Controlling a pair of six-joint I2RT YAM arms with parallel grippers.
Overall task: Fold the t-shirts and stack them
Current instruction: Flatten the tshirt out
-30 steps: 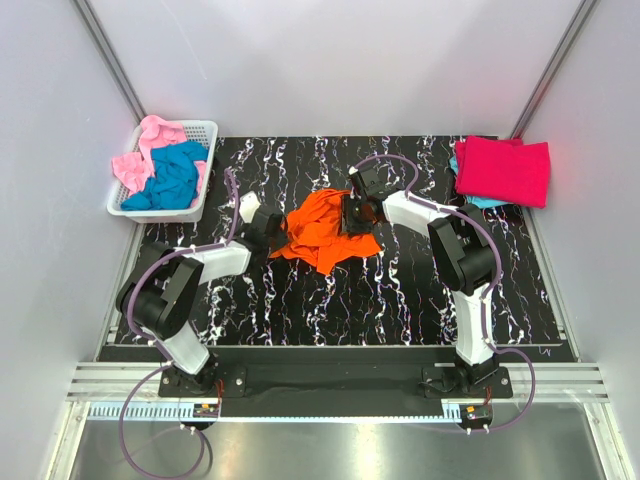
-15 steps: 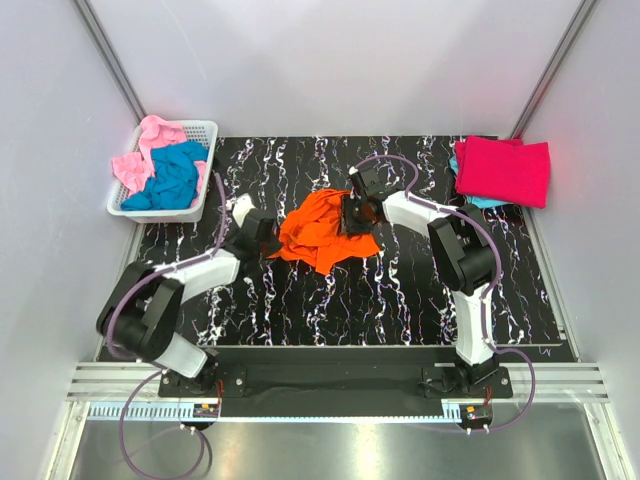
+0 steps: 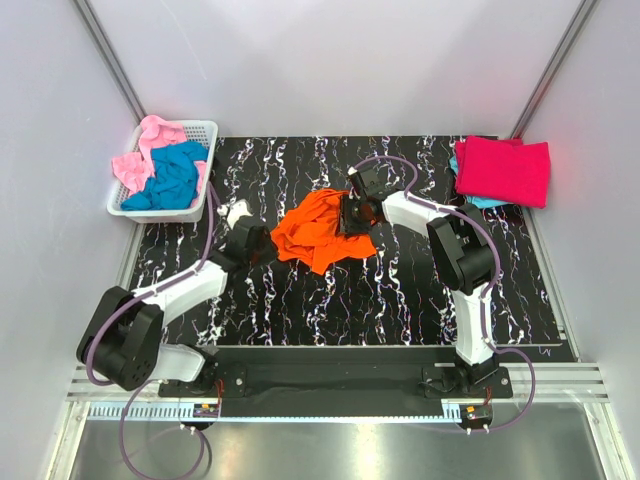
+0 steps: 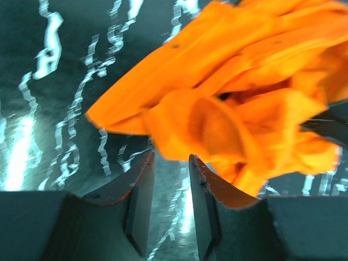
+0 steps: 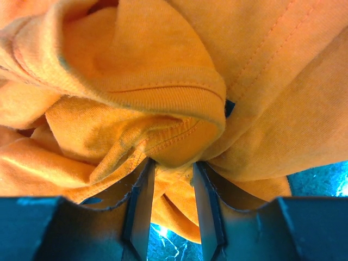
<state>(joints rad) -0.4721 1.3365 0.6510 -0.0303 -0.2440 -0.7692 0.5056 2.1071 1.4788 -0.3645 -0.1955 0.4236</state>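
Status: orange t-shirt (image 3: pixel 318 232) crumpled at centre of surface (image 3: pixel 400 300).
The right pincer (image 5: pixel 172 166), at the shirt's 2 o'clock edge, stands partly open at a bunched fold of the cloth. The left pincer (image 4: pixel 169 163), at its 9 o'clock edge, stands narrowly parted, bare surface showing between the jaws and the cloth just beyond the tips. A folded crimson-pink t-shirt (image 3: pixel 503 170) lies at the 2 o'clock corner of the surface.
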